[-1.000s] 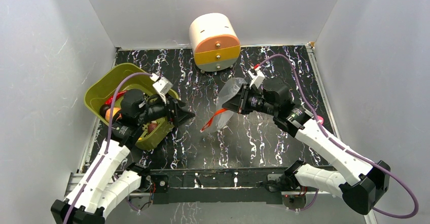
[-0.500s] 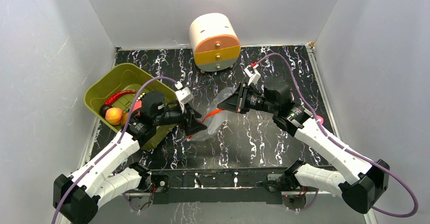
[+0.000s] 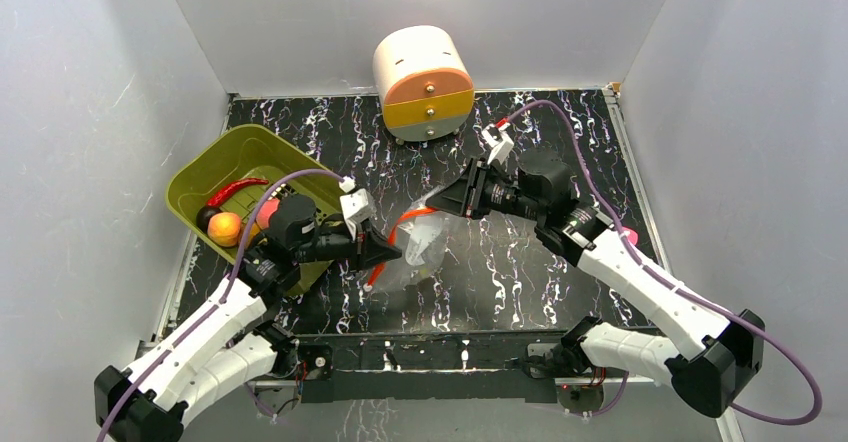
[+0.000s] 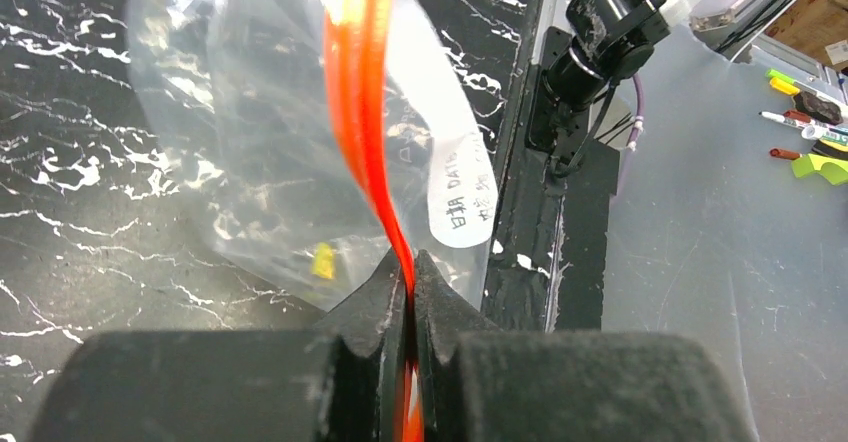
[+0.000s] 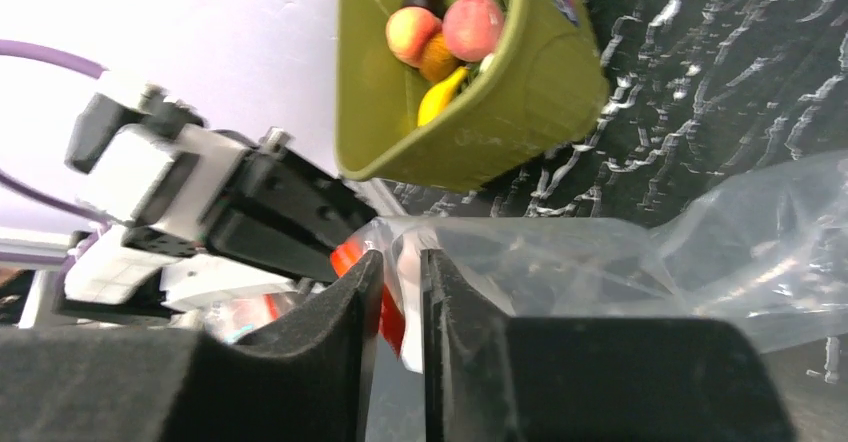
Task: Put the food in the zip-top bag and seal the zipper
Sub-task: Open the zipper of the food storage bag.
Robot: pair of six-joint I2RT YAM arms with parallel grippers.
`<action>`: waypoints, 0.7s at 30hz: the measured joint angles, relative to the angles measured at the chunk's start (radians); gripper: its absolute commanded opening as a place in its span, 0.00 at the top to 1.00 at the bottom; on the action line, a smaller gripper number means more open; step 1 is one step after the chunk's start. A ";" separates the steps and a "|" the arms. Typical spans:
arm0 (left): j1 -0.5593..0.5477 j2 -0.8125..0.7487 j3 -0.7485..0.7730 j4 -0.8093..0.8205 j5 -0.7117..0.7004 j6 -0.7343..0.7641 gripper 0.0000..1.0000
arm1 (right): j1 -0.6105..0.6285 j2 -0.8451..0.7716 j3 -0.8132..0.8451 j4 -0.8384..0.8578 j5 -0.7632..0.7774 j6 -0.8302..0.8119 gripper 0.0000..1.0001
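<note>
The clear zip-top bag (image 3: pixel 428 250) hangs between both grippers above the black marbled table; in the left wrist view the bag (image 4: pixel 250 142) carries a white label. Its red-orange zipper (image 4: pixel 360 92) runs down into my left gripper (image 4: pixel 412 262), which is shut on it. My right gripper (image 5: pixel 400 262) stands at the bag's upper corner with its jaws slightly parted, the zipper's end (image 5: pixel 390 312) loose in the gap. The food (image 3: pixel 225 228), peach, pink and red pieces, lies in the olive basket (image 3: pixel 200 177); it shows in the right wrist view too (image 5: pixel 470 22).
A white, orange and yellow round drawer unit (image 3: pixel 423 82) stands at the back wall. White walls close in the table on three sides. The basket (image 5: pixel 470 142) sits at the left, just behind my left arm.
My left gripper came from the basket to the bag and shut on the zipper. The right gripper's jaws parted slightly. The bag sagged toward the left.
</note>
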 measured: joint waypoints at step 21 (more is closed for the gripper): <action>-0.001 0.053 0.000 0.162 -0.056 -0.200 1.00 | 0.000 -0.056 0.034 -0.230 0.167 -0.109 0.30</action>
